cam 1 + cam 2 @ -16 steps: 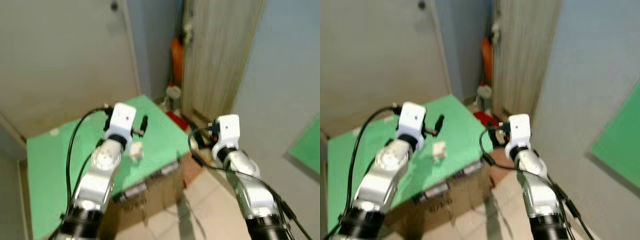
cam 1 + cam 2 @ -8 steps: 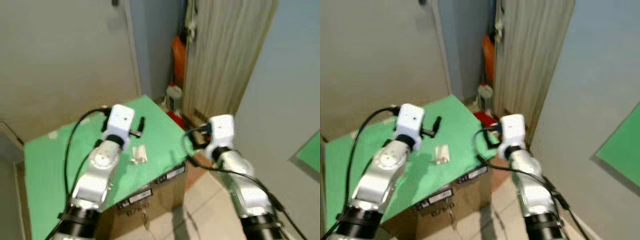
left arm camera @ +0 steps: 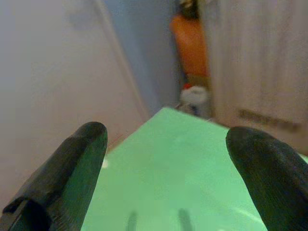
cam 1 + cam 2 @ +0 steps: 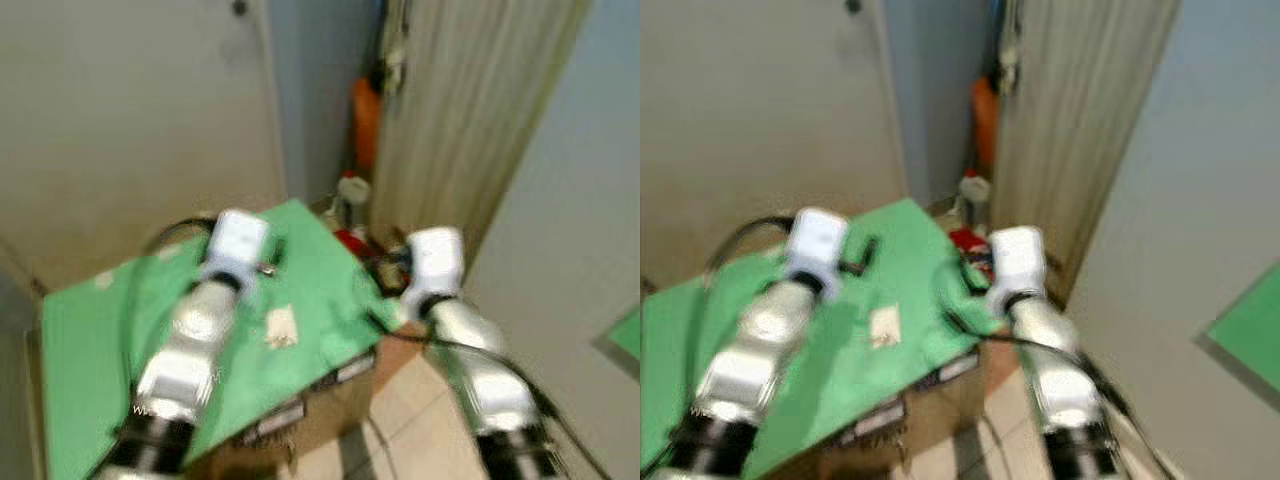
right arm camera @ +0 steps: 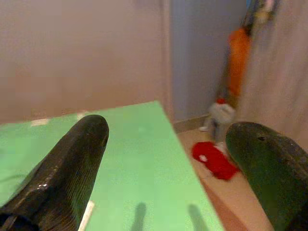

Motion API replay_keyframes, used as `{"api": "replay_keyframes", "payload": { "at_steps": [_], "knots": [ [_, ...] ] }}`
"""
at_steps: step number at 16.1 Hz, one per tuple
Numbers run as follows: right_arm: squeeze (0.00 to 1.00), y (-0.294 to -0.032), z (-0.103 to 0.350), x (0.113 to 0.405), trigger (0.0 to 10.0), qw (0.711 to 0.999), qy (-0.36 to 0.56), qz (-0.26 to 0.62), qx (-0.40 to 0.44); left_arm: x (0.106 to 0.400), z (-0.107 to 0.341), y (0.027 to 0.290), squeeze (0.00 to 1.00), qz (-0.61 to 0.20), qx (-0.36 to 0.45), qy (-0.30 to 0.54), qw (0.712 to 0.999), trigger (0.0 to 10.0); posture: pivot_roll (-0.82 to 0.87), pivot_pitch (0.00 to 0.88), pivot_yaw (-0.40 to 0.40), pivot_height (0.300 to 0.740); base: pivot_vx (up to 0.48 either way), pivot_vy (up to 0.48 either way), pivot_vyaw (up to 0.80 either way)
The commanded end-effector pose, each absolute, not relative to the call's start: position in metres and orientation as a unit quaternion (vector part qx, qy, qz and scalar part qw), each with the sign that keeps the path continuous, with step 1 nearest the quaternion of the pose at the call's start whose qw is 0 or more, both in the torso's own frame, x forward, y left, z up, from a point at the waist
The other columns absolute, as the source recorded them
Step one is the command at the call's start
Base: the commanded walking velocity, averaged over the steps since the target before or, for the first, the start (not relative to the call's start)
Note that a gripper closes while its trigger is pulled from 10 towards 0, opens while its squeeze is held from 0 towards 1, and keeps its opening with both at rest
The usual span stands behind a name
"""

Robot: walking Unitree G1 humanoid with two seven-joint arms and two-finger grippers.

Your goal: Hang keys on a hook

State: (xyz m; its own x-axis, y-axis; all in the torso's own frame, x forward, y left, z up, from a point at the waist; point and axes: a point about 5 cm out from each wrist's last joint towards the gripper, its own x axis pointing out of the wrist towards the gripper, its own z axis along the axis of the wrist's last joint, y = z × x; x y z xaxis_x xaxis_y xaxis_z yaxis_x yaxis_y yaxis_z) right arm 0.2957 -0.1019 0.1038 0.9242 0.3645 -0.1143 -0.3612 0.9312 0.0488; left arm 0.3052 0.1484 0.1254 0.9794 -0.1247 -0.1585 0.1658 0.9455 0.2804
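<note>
Small pale item (image 4: 280, 326) on green tabletop (image 4: 90, 340)

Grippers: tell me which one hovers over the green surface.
The left gripper, open above the green surface; the right gripper sits past its right edge.

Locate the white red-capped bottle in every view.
Left eye: bottle on the floor past the green top's far corner.
Right eye: bottle, same spot.
Left wrist: bottle past that corner.
Right wrist: bottle beside red item.
Shared landmark: orange container behind it.

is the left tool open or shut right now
Open. In the left wrist view the left tool has its two black fingers spread wide apart above the green tabletop, nothing between them.
</note>
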Motion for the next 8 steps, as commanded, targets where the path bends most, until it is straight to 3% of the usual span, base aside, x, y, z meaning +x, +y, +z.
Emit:
{"api": "replay_keyframes", "payload": {
  "at_steps": [1,8],
  "knots": [
    [0.00,-0.119,0.104,0.296,10.0,0.985,0.061,0.163,0.007,0.311,0.128,0.141,0.00,-0.087,0.151,0.067,0.982,10.0,-0.02,0.000,0.062,0.740,0.000,0.000,0.00],
    [0.00,-0.132,0.101,0.281,10.0,0.985,0.076,0.157,-0.003,0.340,0.112,0.138,0.00,-0.121,0.126,0.104,0.979,10.0,-0.07,0.000,0.038,0.740,0.000,0.000,0.00]
  ]
}}
